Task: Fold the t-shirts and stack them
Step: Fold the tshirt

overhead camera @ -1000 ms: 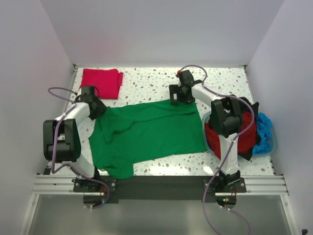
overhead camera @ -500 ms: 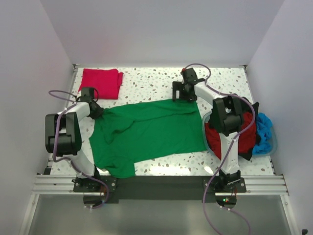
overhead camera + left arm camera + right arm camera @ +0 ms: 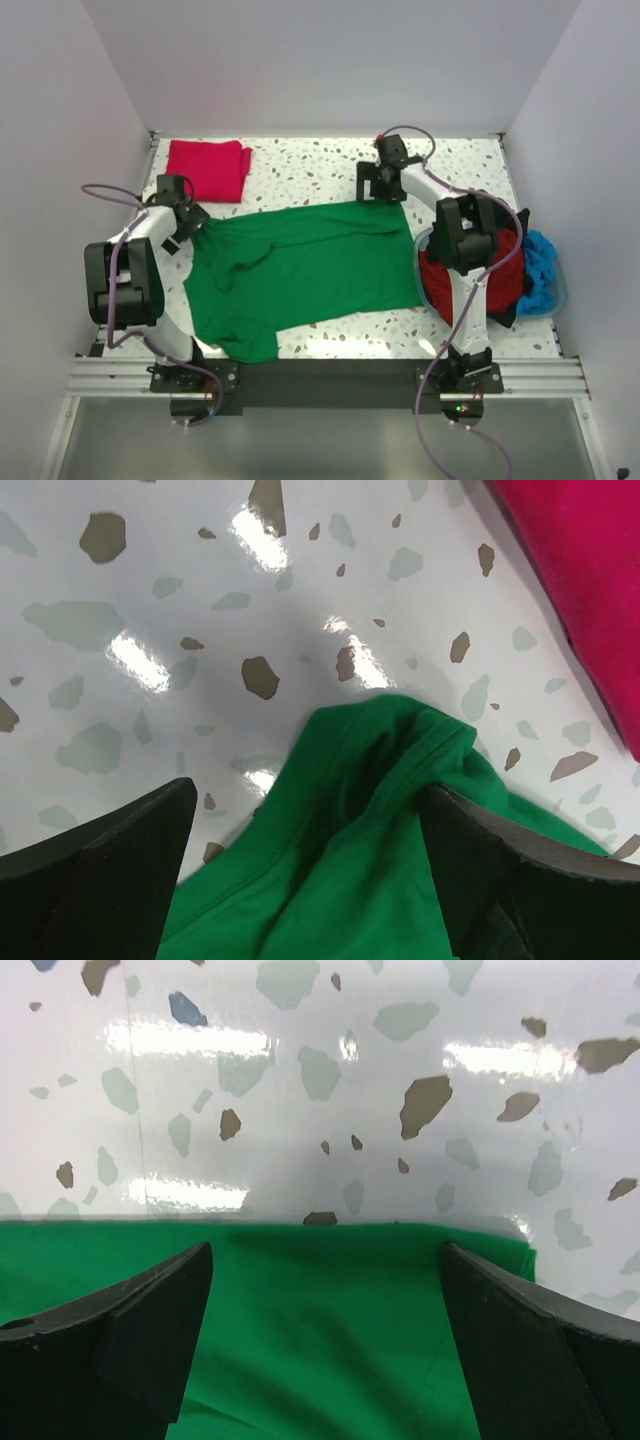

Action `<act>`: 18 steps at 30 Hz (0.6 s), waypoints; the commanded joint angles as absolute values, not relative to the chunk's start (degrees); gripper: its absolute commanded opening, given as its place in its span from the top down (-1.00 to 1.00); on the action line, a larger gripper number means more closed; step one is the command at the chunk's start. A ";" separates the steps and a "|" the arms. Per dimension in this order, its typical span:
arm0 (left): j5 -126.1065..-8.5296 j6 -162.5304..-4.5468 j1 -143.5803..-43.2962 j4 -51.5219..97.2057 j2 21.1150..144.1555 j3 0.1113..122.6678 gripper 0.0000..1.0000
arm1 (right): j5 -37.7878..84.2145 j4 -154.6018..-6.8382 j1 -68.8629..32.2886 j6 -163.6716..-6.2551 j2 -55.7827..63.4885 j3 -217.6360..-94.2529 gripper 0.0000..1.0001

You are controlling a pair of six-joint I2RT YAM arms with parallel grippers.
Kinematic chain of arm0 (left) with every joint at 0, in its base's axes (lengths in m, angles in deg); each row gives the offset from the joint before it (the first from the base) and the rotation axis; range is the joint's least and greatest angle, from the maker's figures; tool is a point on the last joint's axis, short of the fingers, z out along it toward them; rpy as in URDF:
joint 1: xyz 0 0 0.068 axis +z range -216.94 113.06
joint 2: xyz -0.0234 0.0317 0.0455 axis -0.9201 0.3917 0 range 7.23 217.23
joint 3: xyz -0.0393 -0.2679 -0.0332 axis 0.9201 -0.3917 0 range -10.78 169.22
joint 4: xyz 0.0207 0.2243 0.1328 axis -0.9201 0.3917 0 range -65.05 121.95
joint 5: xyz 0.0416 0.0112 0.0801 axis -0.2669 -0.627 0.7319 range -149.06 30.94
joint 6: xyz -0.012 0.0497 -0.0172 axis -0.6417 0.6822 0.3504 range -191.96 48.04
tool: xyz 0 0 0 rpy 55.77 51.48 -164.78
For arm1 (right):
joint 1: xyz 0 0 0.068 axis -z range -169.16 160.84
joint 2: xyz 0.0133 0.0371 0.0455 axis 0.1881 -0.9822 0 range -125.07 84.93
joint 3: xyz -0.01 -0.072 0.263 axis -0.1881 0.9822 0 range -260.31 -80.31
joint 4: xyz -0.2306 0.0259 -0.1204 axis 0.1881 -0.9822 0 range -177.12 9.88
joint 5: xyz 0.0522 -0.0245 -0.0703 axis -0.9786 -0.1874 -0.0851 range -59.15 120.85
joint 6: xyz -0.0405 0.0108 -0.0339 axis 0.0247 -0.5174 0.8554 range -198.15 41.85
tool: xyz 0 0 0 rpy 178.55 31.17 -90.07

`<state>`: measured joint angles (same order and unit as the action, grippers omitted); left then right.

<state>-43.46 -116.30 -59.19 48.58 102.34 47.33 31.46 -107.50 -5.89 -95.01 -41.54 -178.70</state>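
Observation:
A bright green t-shirt (image 3: pixel 310 268) lies spread across the middle of the table, its left part rumpled. My left gripper (image 3: pixel 188 222) stands open over the shirt's far left corner. In the left wrist view that bunched green corner (image 3: pixel 385 810) lies loose on the table between the wide fingers (image 3: pixel 100 880). My right gripper (image 3: pixel 378 195) is open over the shirt's far right edge. There the flat green hem (image 3: pixel 330 1310) lies between its fingers (image 3: pixel 545 1350) without being pinched. A folded pinkish crimson t-shirt (image 3: pixel 207 167) lies at the back left and shows again (image 3: pixel 590 570) in the left wrist view.
A light-blue round basket (image 3: pixel 555 292) stands at the right edge behind the right arm. It holds a dark red shirt (image 3: pixel 505 280), a blue one (image 3: pixel 540 262) and some black cloth. White walls close the table in on three sides.
My left gripper shut on the green shirt's far left corner, drew it a little to the left, then opened. The right gripper drifted slightly back and right, staying open.

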 commanded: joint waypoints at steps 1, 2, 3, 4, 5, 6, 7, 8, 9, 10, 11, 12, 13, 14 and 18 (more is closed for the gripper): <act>-43.24 -115.73 -58.68 50.17 99.35 49.78 -1.00 | 32.96 -109.82 -5.07 -90.73 -40.76 -184.36 -0.97; -43.06 -115.90 -58.68 51.39 97.16 49.78 -1.00 | 33.57 -110.18 -5.07 -90.11 -40.05 -185.16 -0.97; -43.23 -115.82 -58.68 51.75 95.92 49.69 -1.00 | 33.58 -110.53 -5.16 -89.67 -39.35 -185.69 -0.97; -44.72 -115.38 -58.76 52.10 94.61 49.34 -1.00 | 33.23 -110.88 -5.16 -88.97 -37.26 -185.60 -0.97; -45.34 -115.29 -58.85 52.54 91.81 48.99 -1.00 | 32.97 -110.97 -5.42 -88.79 -36.10 -185.17 -0.97; -45.78 -115.20 -58.94 52.54 90.30 48.29 -1.00 | 32.09 -110.80 -5.59 -88.61 -34.96 -183.16 -0.97; -45.79 -115.38 -59.38 52.72 88.98 47.24 -1.00 | 31.91 -109.49 -6.03 -88.61 -33.47 -181.66 -0.97; -45.18 -115.55 -59.64 54.02 86.88 46.79 -1.00 | 31.91 -108.96 -6.91 -88.35 -31.28 -180.17 -0.97; -44.56 -115.64 -59.90 54.91 86.08 46.53 -1.00 | 33.04 -108.43 -7.35 -88.26 -30.21 -177.54 -0.97; -43.95 -115.73 -60.17 56.57 85.46 46.35 -1.00 | 33.49 -107.99 -7.79 -88.69 -29.59 -176.65 -0.97; -44.03 -115.38 -60.43 56.67 84.32 46.09 -1.00 | 33.58 -108.25 -8.32 -89.04 -29.15 -176.03 -0.97; -44.98 -114.94 -61.13 56.33 83.87 45.39 -1.00 | 33.40 -108.68 -8.67 -90.18 -29.15 -175.24 -0.97; -45.78 -114.33 -61.75 55.10 83.61 45.03 -1.00 | 33.40 -108.95 -9.11 -90.80 -29.15 -174.88 -0.97; -46.74 -113.89 -62.54 54.14 83.35 44.60 -1.00 | 33.32 -108.95 -9.37 -91.24 -29.58 -174.53 -0.97; -49.47 -112.65 -68.67 50.00 86.84 43.54 -1.00 | 34.36 -109.74 -10.60 -94.05 -31.69 -174.00 -0.97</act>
